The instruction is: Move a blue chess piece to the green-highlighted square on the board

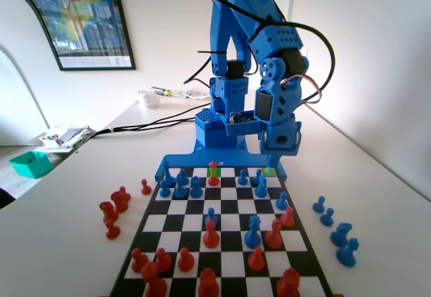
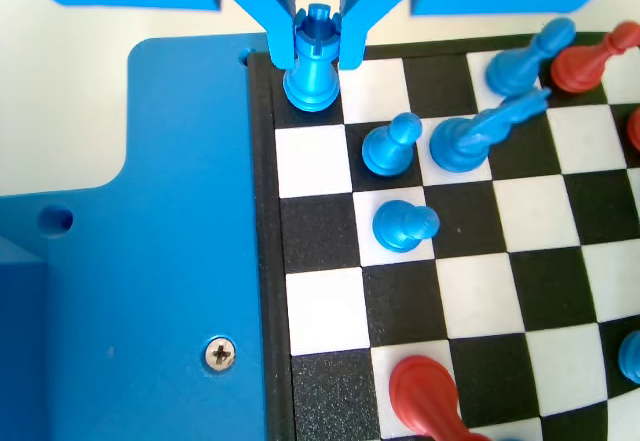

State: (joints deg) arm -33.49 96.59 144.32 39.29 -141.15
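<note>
My gripper pinches the blue chess piece at its top, upper centre of the wrist view, over a corner square of the board. In the fixed view the green-highlighted square sits in the far row, with a red piece just in front of it. Risks: collision on placing, clipping the nearby blue pawns, slip from the shallow pinch. No readable writing.

No readable text, label, brand, number or sign in either view. The framed poster on the wall in the fixed view carries coloured graphics and a pale strip along its lower edge; any lettering there is too small and blurred to make out. The board bears no square markings or coordinates.
</note>
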